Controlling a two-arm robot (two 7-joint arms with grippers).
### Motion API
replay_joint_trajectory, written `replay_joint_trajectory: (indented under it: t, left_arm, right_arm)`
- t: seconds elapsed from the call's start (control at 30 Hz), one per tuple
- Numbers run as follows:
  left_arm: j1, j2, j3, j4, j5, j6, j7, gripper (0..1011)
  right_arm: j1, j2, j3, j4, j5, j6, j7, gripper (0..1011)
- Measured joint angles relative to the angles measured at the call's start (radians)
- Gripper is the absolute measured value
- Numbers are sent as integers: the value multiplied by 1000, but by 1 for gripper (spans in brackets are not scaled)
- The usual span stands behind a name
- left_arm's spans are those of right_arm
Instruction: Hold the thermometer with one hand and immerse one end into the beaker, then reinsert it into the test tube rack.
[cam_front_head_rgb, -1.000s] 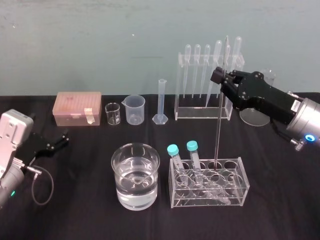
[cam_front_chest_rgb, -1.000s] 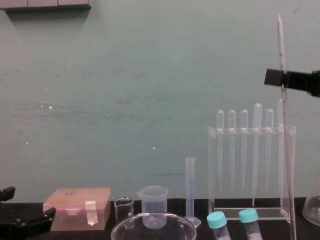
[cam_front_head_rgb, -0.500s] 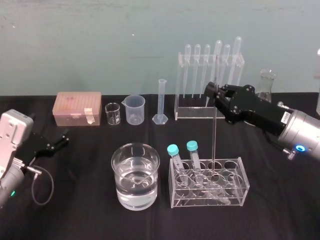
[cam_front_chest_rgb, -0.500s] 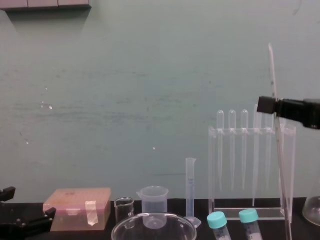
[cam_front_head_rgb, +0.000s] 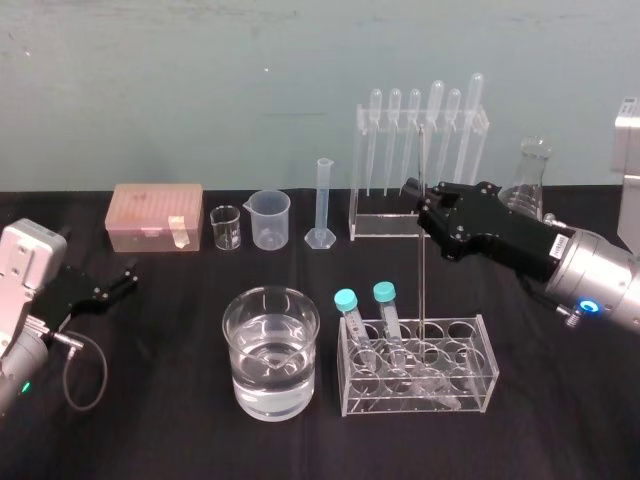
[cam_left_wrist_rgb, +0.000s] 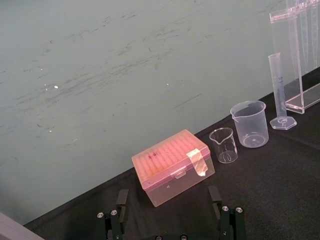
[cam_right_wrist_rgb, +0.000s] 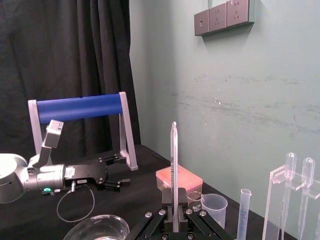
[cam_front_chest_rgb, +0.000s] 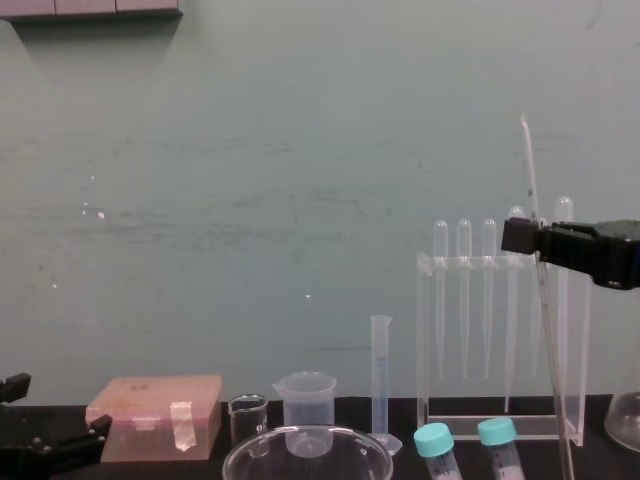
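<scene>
Lowering thermometer (cam_front_head_rgb: 421, 285), right end effector (cam_front_head_rgb: 418, 196) descended

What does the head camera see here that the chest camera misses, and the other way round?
Head view, looking down: the lower end of the thermometer reaching into a hole of the test tube rack, and the water inside the large glass beaker. Chest view, side-on: grey wall plates high at top left. Both: the right gripper with jaws shut on the thermometer, the pipette stand, graduated cylinder, plastic beaker, small glass beaker, pink box, and the parked left gripper at far left.
</scene>
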Motion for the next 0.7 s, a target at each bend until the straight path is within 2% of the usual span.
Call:
replay_joint_trajectory:
  t: [0.7]
  left_arm:
    - [0,0,0,0,0,0,0,1008]
  right_arm:
    - [0,-29,2,41,-6,1,11,58]
